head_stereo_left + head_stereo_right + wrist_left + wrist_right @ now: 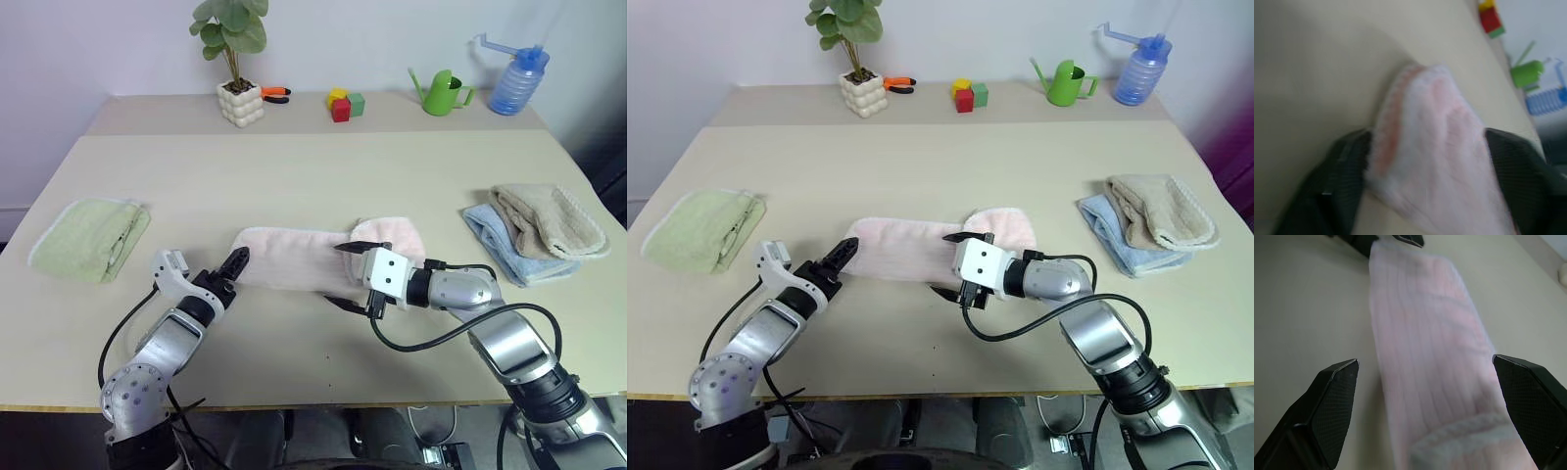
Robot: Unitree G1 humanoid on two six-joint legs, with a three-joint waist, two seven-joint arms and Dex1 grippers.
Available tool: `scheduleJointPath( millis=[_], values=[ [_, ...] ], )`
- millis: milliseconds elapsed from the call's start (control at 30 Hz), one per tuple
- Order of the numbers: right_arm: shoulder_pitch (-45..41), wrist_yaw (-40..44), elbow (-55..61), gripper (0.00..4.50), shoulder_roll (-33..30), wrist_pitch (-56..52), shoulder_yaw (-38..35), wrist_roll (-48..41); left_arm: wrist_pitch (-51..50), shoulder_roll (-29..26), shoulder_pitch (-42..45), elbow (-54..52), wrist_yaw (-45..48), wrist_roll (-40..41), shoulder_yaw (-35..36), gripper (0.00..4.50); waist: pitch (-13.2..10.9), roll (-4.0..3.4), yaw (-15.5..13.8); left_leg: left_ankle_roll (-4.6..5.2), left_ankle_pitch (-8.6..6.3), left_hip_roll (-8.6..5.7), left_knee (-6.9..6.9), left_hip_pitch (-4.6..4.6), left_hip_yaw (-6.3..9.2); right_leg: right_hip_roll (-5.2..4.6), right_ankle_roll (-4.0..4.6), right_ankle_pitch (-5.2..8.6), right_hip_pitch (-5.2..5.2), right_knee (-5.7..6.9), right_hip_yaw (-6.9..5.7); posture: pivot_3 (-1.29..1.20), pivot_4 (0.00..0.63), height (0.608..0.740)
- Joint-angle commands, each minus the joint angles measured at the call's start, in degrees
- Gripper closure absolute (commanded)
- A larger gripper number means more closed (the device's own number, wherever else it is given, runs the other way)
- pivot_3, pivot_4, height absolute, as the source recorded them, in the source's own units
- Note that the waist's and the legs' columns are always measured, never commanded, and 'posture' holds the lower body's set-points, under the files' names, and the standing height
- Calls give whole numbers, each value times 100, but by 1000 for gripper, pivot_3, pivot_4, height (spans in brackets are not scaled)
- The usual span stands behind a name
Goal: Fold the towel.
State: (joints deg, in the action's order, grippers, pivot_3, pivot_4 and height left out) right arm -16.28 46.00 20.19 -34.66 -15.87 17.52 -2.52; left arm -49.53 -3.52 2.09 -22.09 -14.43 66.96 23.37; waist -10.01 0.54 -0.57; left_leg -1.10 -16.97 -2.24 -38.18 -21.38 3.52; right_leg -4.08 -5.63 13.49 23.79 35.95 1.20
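The left arm reaches forward and inward, its gripper [233, 266] at the left end of the pink towel [294, 257] — the two fingers [1347, 166] straddle that end, though whether they pinch it I cannot tell. The towel lies as a long folded band mid-table [294, 176]. The right arm bends in from the right — its gripper [345, 276] spread wide, fingers above and below the towel's right part, holding nothing.

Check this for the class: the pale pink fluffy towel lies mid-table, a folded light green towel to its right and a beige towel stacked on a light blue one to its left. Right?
The sides are swapped. In the left eye view, the folded light green towel lies left of the pale pink fluffy towel, and the beige towel stacked on the light blue towel lies to its right.
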Motion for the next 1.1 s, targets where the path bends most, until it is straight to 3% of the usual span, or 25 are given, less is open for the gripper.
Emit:
scheduleJointPath(
  millis=[33,133,333,500,633,733,933,1100],
  values=[
    [6,-98,233,0,90,83,-80,32,100,-81,50,-60,-15,162,-30,2883,-1,2,-5,0,0,0,1,0,0,0,0,0,0,0,0,0,150,730],
    [21,-129,239,0,116,74,-75,48,157,-123,65,-90,33,217,-36,4445,-1,3,-9,-1,0,-1,0,-2,0,-1,0,0,0,-2,0,0,150,730],
    [19,-182,204,0,135,168,-82,142,663,-283,232,-118,132,214,263,4445,-4,6,-12,-1,1,-1,1,-3,0,-2,2,1,0,-6,0,0,150,730],
    [42,-313,204,0,273,51,-242,28,1275,-1261,852,363,526,-34,931,4445,-4,8,11,-7,4,2,4,-4,1,4,3,1,6,-5,-1,0,150,730],
    [47,-396,140,0,305,9,-390,20,1268,-1917,1065,378,1061,-85,891,4445,-4,7,1,-7,4,0,7,-8,-1,2,2,0,9,-8,0,0,150,730],
    [38,-455,62,0,333,-47,-536,-29,1156,-2282,1096,110,1575,-320,424,4445,-7,13,-20,-6,3,-4,7,-11,0,-3,2,0,6,-16,-1,0,150,730],
    [25,-597,-211,0,317,16,-729,43,805,-2525,1470,-758,2631,-897,-1409,4445,-8,14,0,-5,3,-5,7,-11,9,-1,2,0,-16,-49,-8,0,150,730],
    [33,-664,-341,0,295,88,-829,65,592,-2241,1783,-811,2991,-1376,-2664,4445,-9,10,112,-4,2,3,17,-6,3,4,-2,-3,-10,-49,-3,0,150,730]
  ],
)
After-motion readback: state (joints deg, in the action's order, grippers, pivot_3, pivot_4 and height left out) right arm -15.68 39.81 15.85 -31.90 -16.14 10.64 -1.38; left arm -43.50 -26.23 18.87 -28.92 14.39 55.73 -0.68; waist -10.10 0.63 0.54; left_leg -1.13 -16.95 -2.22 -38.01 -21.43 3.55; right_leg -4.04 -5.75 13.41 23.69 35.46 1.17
